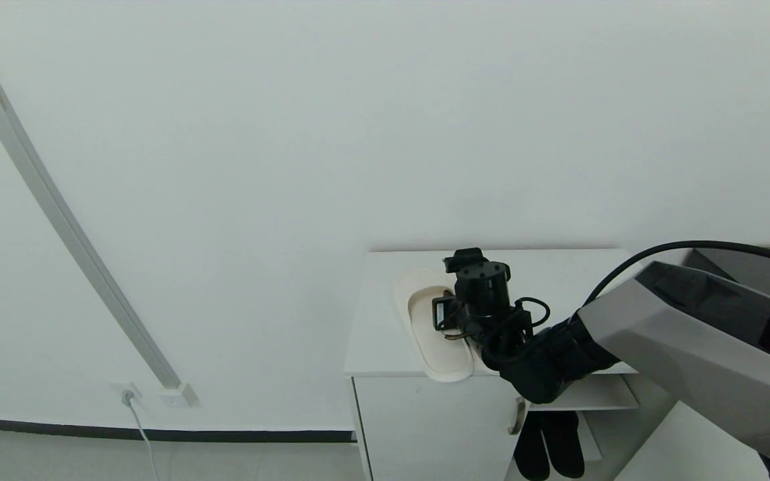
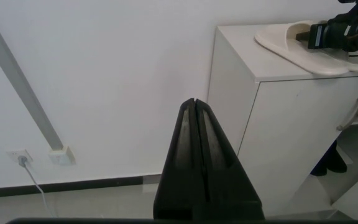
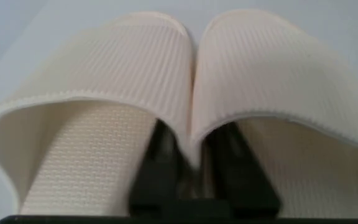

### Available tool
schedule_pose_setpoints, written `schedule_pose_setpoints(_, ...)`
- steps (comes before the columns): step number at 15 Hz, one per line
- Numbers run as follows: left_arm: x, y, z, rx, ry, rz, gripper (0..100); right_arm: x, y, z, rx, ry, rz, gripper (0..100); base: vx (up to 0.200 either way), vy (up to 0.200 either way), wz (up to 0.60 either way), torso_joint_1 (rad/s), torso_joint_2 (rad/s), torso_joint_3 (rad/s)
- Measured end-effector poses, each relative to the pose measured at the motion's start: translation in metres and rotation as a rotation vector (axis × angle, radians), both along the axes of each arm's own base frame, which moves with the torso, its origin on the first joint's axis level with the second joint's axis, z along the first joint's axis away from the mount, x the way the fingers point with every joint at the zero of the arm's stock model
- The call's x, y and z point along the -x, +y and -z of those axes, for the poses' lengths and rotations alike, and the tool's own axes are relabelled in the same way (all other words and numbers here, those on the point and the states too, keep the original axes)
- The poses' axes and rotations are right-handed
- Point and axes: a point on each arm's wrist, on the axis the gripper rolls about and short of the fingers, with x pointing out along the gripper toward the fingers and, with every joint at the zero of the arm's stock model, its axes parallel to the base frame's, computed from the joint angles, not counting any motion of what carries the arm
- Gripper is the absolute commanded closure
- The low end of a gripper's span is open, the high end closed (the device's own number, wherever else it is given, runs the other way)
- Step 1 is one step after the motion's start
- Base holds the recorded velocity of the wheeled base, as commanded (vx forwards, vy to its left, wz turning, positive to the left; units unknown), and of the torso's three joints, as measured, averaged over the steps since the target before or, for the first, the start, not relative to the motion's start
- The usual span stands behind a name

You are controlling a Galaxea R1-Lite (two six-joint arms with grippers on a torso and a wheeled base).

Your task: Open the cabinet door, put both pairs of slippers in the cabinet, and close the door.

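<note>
Right pincer clamps cream slippers atop cabinet | left pincer closed

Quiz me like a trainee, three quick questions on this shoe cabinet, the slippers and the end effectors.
1. True or false: the black slippers are already inside the cabinet.
2. Where do the cream slippers lie? A) on the floor B) on top of the cabinet C) on a shelf inside
3. Fill in: the fingers of the left end effector are ____ (open or shut).

Key: 1 true; 2 B; 3 shut.
</note>
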Motion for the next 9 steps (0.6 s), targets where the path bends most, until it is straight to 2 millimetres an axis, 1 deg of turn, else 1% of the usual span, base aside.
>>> schedule_pose_setpoints(5, 0.000, 0.000, 0.000, 0.000, 0.000, 0.000, 100, 0.001, -0.001, -0.002, -0.002, -0.001, 0.000, 100, 0.000, 0.000, 0.00, 0.000, 0.00, 0.000)
schedule_pose_setpoints(7, 0.000, 0.000, 0.000, 0.000, 0.000, 0.001, 100, 0.006, -0.005, -0.012, -0.005, -0.004, -0.001, 100, 0.000, 0.000, 0.00, 0.000, 0.00, 0.000)
schedule_pose_setpoints(9, 0.000, 0.000, 0.000, 0.000, 0.000, 0.000, 100, 0.020, -0.013, -0.027, -0.008, -0.003, -0.018, 100, 0.000, 0.000, 0.00, 0.000, 0.00, 0.000)
